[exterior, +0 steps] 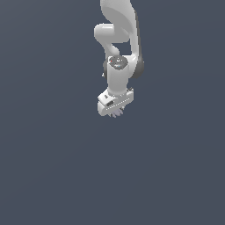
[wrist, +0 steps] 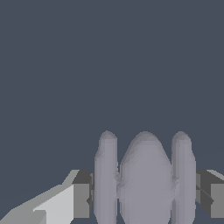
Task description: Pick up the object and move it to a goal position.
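A smooth pale grey-lilac lump with three rounded parts (wrist: 145, 179) sits right between the grey, blocky gripper fingers (wrist: 81, 194). One finger touches each outer side of the lump. The gripper (wrist: 146, 197) squeezes it in the middle. Behind everything is a plain dark blue-grey background (wrist: 112, 65).

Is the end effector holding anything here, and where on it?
Yes. The end effector grips the small pale ridged object across its two outer sides, one finger pressed against each.
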You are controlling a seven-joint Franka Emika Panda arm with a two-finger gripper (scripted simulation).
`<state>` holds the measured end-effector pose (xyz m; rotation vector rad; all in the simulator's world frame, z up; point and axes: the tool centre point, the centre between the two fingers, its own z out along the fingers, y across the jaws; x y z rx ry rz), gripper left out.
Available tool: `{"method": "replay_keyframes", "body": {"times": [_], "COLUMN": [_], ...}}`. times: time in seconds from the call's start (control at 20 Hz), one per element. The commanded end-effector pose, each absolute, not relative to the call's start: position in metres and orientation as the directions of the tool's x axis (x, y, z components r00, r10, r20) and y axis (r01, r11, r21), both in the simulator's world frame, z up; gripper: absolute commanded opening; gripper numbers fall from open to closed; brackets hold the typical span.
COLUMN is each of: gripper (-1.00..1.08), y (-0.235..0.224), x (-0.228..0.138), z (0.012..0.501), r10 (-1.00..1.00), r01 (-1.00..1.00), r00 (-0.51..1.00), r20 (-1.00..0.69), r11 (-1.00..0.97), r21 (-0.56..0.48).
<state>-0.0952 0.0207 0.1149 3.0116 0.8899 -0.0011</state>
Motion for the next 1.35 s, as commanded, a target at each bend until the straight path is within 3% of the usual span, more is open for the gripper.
{"method": "replay_keyframes", "body": {"times": [0.0,0.7,1.3], "gripper": [-1.00,-1.00,-1.00], "y": [0.042,0.137,0.156], "x": [-0.101,-0.121,-0.122], "z": [0.138,0.239,0.258], "r10": [0.543,0.542,0.542], "r01": [0.543,0.542,0.542], "r00": [0.839,0.840,0.840], "r20": [-0.001,-0.001,0.000], "r11": [-0.839,-0.840,-0.840], "r21": [0.002,0.001,0.000]}}
